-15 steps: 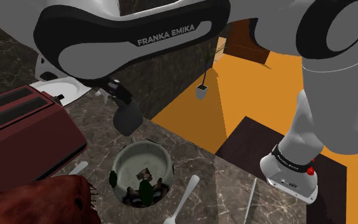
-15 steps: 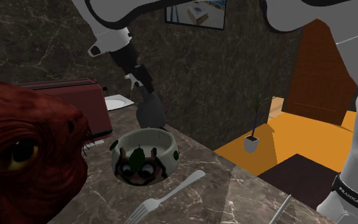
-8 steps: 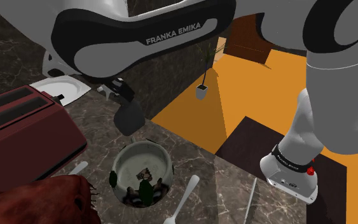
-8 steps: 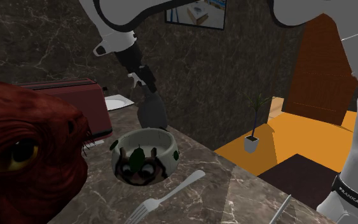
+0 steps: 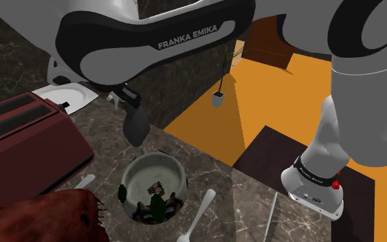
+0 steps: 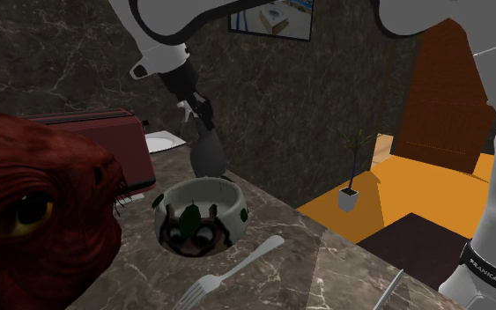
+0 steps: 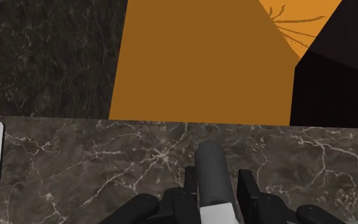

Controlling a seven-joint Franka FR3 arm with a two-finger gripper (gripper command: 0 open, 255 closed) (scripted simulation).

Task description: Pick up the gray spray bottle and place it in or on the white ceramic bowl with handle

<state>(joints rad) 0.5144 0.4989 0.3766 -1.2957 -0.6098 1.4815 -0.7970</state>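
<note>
Reaching across the dark marble counter [image 5: 198, 175], the white arm [image 5: 150, 41] holds the bottle [image 5: 135, 125], the black gripper [image 5: 126, 96] clamped on its upper end. The bottle is dark gray, smooth and rounded, with a pale trigger head next to the gripper. It points base-down over the counter, near the counter's edge. It lies between the patterned bowl [image 5: 154, 182] and the white bowl [image 5: 64, 96], which sits beside the red toaster [image 5: 20, 137].

The shoulder view looks down into the toaster's slots and takes in the arm's base [image 5: 315, 189]. The second exterior view shows the red toy [image 6: 25, 202] large, with a yellow eye, and a framed picture [image 6: 272, 18] on the wall. The wrist view shows the bottle clasped between both fingers [image 7: 247, 188], orange floor [image 7: 196, 63] beyond the counter, and a corner of the white bowl.

Against a second ago, the arm has swung toward the shoulder view's right, uncovering more of the white bowl. In the last half-second the bottle has edged slightly toward the toaster.
</note>
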